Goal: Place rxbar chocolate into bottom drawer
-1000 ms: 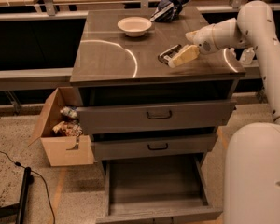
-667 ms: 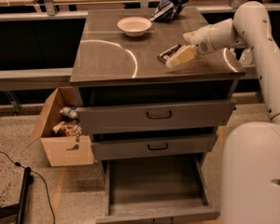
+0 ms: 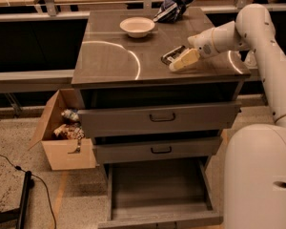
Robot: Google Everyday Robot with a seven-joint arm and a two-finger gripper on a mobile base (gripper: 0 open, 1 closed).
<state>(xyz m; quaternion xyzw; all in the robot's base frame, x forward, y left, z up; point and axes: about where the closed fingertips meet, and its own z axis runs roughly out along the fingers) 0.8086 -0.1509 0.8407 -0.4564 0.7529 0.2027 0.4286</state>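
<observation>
Slightly leftward the arm has been shifted since a second ago. The gripper [image 3: 177, 62] is held low over the cabinet top [image 3: 109, 66], against the rxbar chocolate [image 3: 170, 55]; it is still open. The bottom drawer [image 3: 157, 190] is pulled open.

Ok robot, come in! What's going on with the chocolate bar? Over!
Gripper at rxbar chocolate, on cabinet top. Bottom drawer open, looks empty. Bowl and snack bag well clear behind.
</observation>
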